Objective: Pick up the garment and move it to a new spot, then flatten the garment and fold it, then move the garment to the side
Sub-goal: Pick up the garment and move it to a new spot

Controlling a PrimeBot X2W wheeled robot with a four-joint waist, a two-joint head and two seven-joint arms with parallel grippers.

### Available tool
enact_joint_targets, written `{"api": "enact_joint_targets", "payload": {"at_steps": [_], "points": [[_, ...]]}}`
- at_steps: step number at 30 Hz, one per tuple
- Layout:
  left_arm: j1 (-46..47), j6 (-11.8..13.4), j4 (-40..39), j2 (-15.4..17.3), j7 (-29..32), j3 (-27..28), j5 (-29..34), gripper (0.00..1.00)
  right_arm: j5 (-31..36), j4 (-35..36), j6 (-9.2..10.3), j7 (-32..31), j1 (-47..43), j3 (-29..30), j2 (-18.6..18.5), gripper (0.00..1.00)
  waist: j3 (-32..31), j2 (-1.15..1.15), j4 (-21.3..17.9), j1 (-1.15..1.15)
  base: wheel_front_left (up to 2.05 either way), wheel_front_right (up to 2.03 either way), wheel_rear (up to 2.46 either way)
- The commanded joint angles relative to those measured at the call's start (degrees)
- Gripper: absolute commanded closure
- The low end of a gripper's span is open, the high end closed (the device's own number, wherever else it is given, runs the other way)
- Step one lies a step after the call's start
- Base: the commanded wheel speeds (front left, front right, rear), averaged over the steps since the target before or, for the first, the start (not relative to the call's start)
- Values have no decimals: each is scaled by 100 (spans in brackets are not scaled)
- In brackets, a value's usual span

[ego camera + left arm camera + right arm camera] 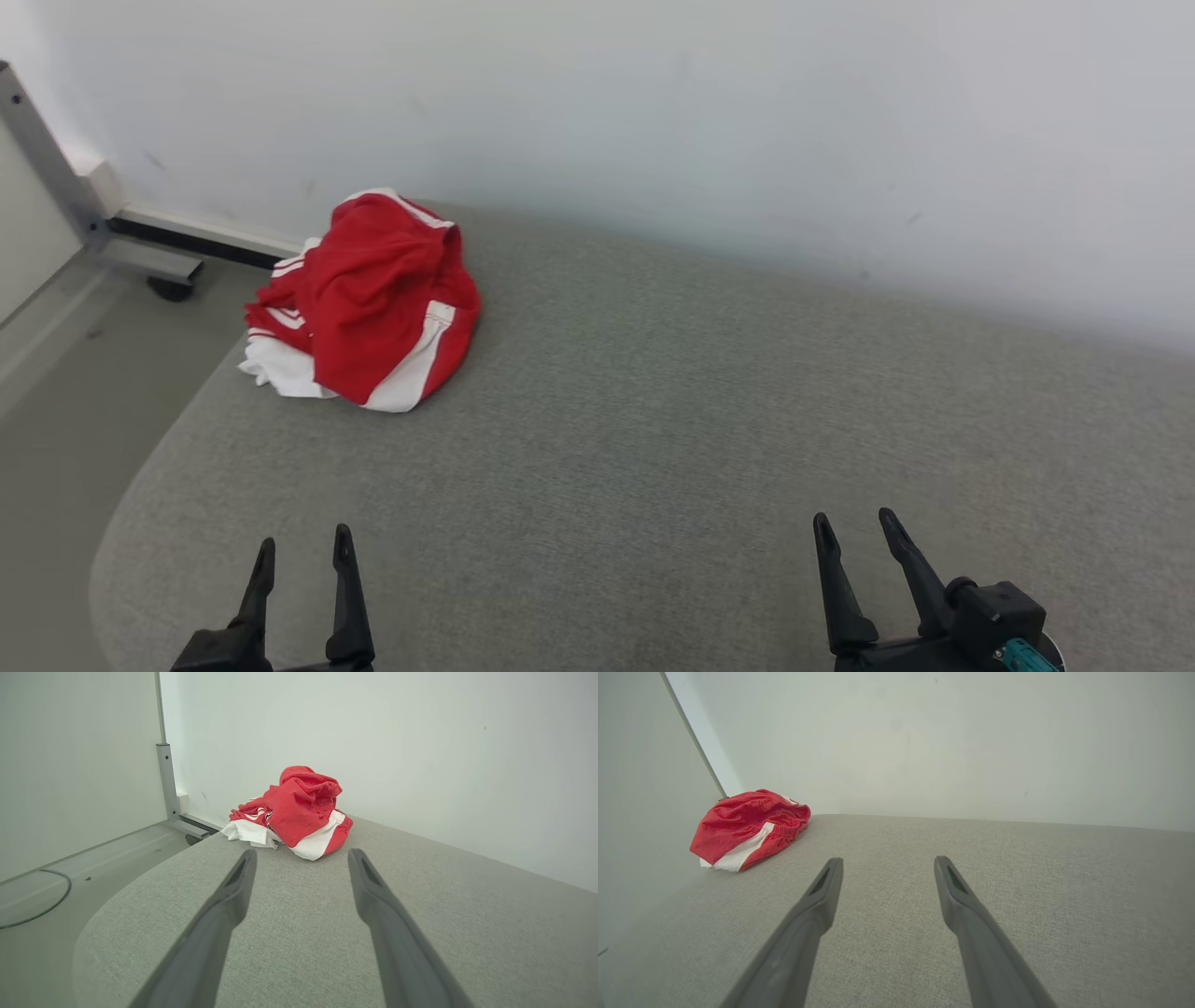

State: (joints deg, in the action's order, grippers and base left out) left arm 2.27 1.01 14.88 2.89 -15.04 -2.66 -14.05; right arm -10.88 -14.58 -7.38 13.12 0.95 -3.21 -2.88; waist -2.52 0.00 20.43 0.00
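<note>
Grey woven fabric covers the work surface (653,439) before us. Our left gripper (305,537) and right gripper (854,516) sit low at its near edge, fingers pointing forward, each pair spread apart with nothing between them. We judge this a ready posture, since no grasp has yet been made. Well ahead of the left gripper, and far to the left of the right one, lies the red-and-white garment (369,299). It is a mesh sports piece, probably shorts, crumpled in a heap near the surface's far left corner, close to the white wall (747,112). We judge the first step, the pick-up, not yet started; the left arm is the nearer, and its fingers point at the heap. Beyond the corner stand a metal frame leg (47,159) and the floor (56,420).
</note>
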Motion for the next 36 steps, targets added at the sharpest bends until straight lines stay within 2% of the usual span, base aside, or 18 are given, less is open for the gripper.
{"api": "enact_joint_targets", "payload": {"at_steps": [1, 6, 18, 29, 36], "points": [[-67, -22, -61, -1, -22, 52, -24, 0, -10, -9, -21, 10, 10, -42, 1, 0, 59, 0, 559, 0, 0, 0, 0], [-135, -36, -191, -1, -22, 266, 54, 0, 70, 17, -21, -45, 88, -123, 0, 0, 132, 0, 876, 0, 0, 0, 0], [-466, 106, -602, -3, -21, 744, 5, 0, 197, -63, -21, -162, 529, -400, 0, 0, 385, 0, 1019, 0, 0, 0, 0], [-473, 206, -601, -3, -21, 725, -158, 0, 171, -213, -20, -72, 627, -527, 0, 0, 391, 0, 1016, 0, 0, 0, 0], [297, 43, 26, -4, 60, 321, -113, 0, 217, -144, -20, -46, 469, -422, -1, 0, 409, 0, 1015, 0, 0, 0, 0]]}}
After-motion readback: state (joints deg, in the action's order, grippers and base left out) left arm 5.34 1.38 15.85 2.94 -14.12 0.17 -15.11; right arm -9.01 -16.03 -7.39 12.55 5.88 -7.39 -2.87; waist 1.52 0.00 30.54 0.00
